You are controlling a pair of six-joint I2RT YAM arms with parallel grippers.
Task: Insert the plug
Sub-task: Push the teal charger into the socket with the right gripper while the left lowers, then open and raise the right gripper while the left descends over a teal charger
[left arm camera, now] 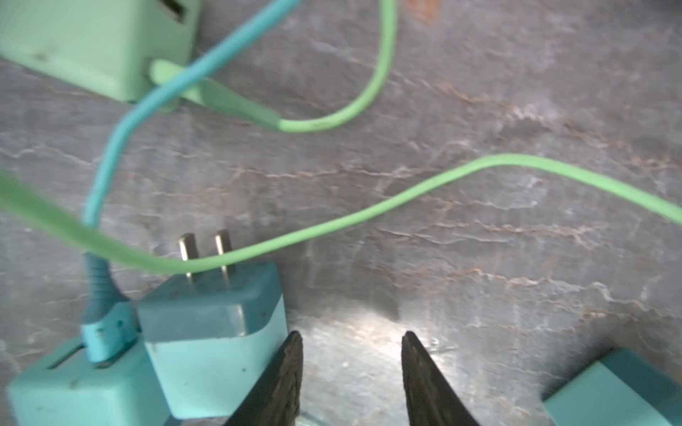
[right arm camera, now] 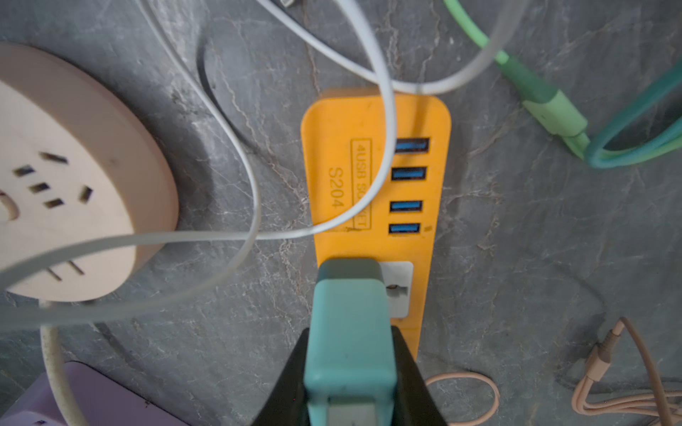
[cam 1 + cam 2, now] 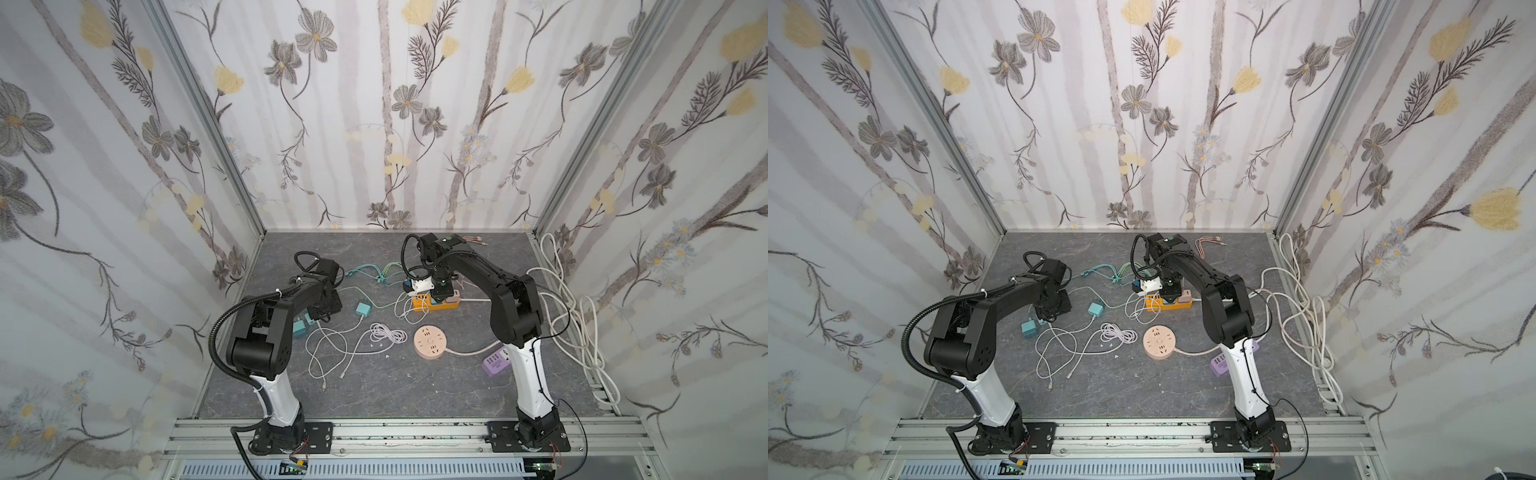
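Left of centre in both top views, the left pincer (image 1: 350,333) hangs empty, jaws apart, beside a two-pronged teal adapter (image 1: 214,332) on the desk (image 1: 479,221). Farther back, right of centre, the right pincer (image 2: 350,332) is clamped on the teal charger plug (image 2: 348,295). The plug's long axis points from the jaws onto the white socket (image 2: 400,291) of the orange power strip (image 2: 437,184); prong seating is hidden.

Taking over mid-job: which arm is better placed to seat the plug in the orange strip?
Right. The right jaws clamp the teal charger, already at the white socket of the orange strip. The left jaws stand apart, empty, beside other chargers away from the strip.
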